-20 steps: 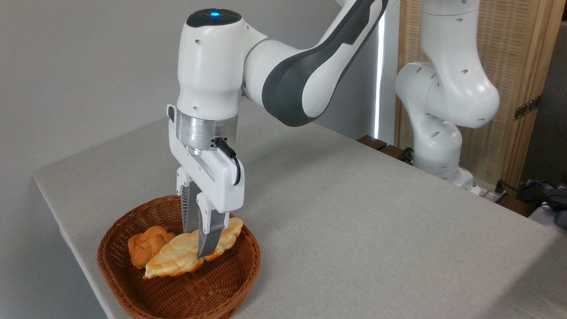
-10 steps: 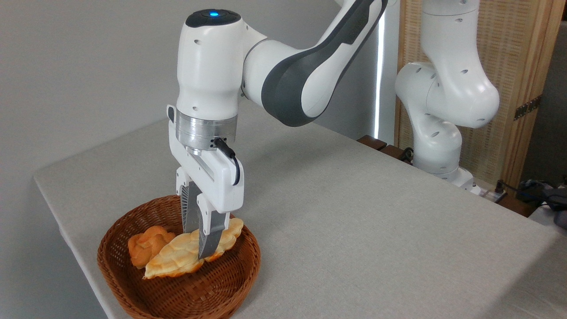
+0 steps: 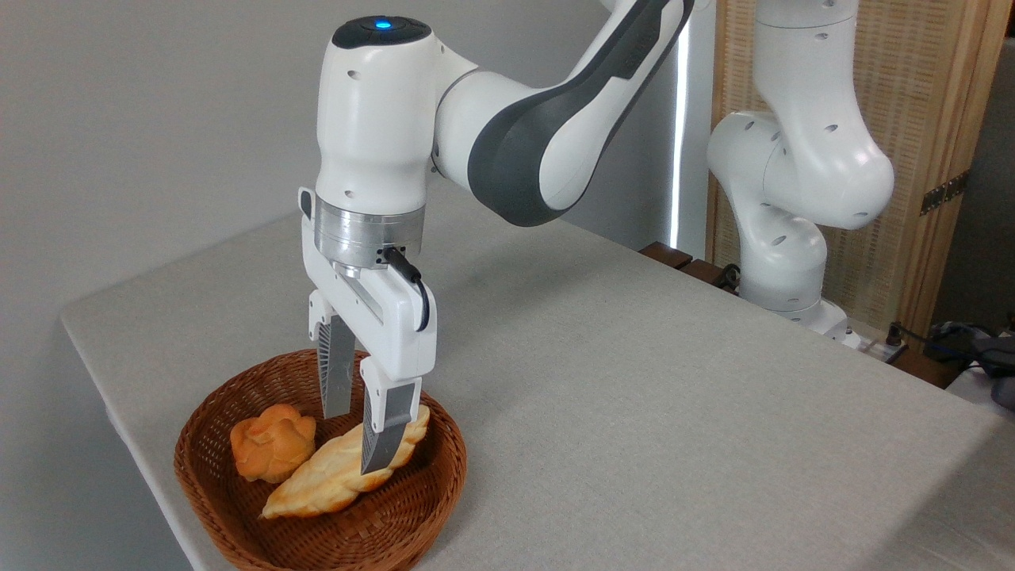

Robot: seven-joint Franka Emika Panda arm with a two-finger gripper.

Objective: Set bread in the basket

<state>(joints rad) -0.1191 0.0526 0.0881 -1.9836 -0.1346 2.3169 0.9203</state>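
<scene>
One view, fixed camera: gripper (image 3: 354, 440) spread apart, holding nothing, fingers straddling bread (image 3: 337, 474). Bread lies flat inside basket (image 3: 432, 496), slanting, its upper end between finger tips. Orange bun (image 3: 272, 441) beside bread's left flank. Basket near table (image 3: 634, 381) corner.

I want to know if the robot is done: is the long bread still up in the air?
No, the bread lies down inside the basket beside a small round bun, and the gripper fingers are spread apart above it.
</scene>
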